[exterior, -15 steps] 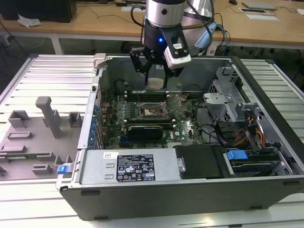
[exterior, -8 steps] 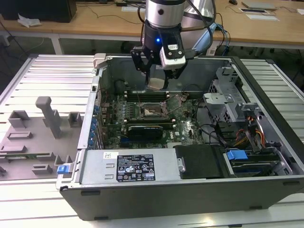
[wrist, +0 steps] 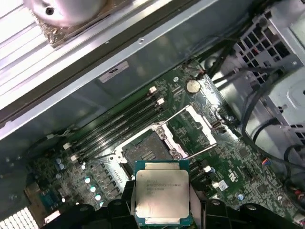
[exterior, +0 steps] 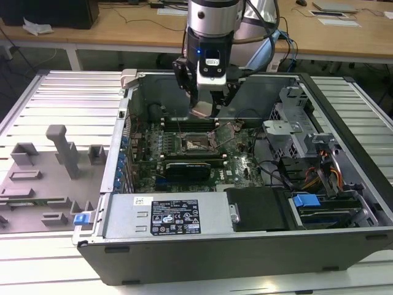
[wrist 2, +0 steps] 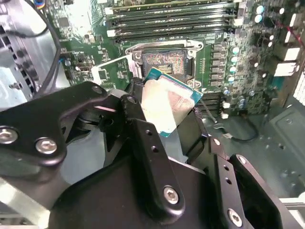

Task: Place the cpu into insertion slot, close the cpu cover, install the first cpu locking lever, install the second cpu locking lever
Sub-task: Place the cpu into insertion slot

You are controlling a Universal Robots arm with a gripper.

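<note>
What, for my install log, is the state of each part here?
gripper: shut on the cpu.
cpu: held, not yet seated.
insertion slot: empty, uncovered.
cpu cover: swung open.
locking lever: unlatched.
computer case: open, side panel off.

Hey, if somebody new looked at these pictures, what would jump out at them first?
The cpu, a square silver-topped chip clamped in the pincer, hangs above the green board inside the open computer case. Just beneath it the insertion slot lies bare, with the cpu cover swung open beside it.
</note>
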